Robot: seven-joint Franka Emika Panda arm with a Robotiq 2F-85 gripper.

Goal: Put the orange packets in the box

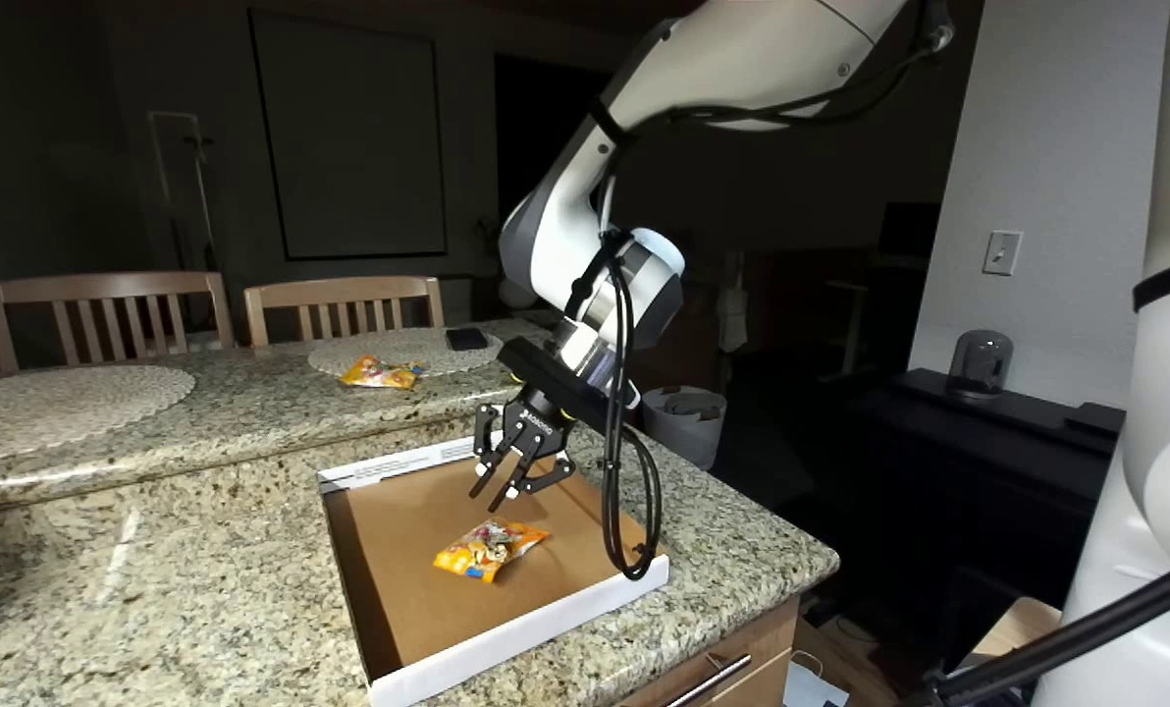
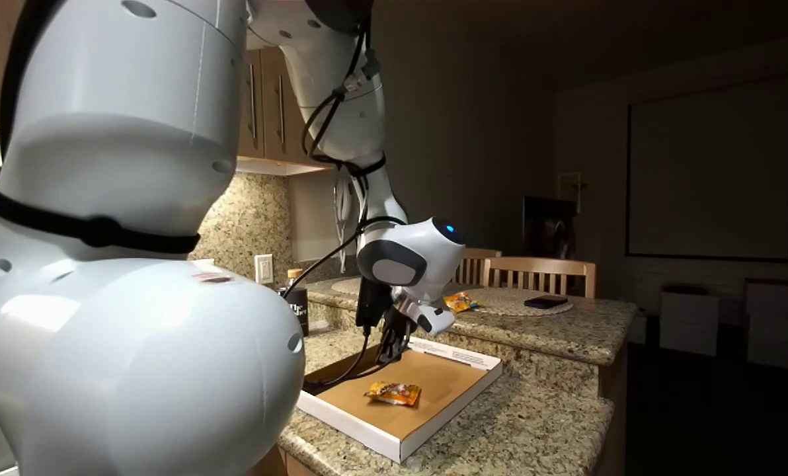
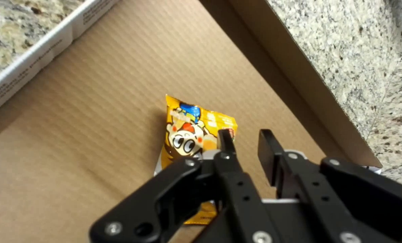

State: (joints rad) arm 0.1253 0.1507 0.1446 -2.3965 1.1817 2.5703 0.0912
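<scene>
One in, and by the look of it one to go.
Your pincer [image 3: 246,138] hangs over the shallow rectangular cardboard box [image 1: 398,594], brown inside with low white-edged walls; its jaws stand parted, nothing between them. On the box floor lies a glossy, crinkled orange-yellow packet [image 1: 487,552]; a second orange-yellow packet [image 1: 380,373] sits at the edge of the round, pale woven placemat [image 1: 389,344] on the raised level of the speckled granite table [image 1: 261,405]. Expect that one to be light, soft and slippery, its contents perhaps brittle. Best take it across the narrow middle or by a flat end, and squeeze gently.
</scene>
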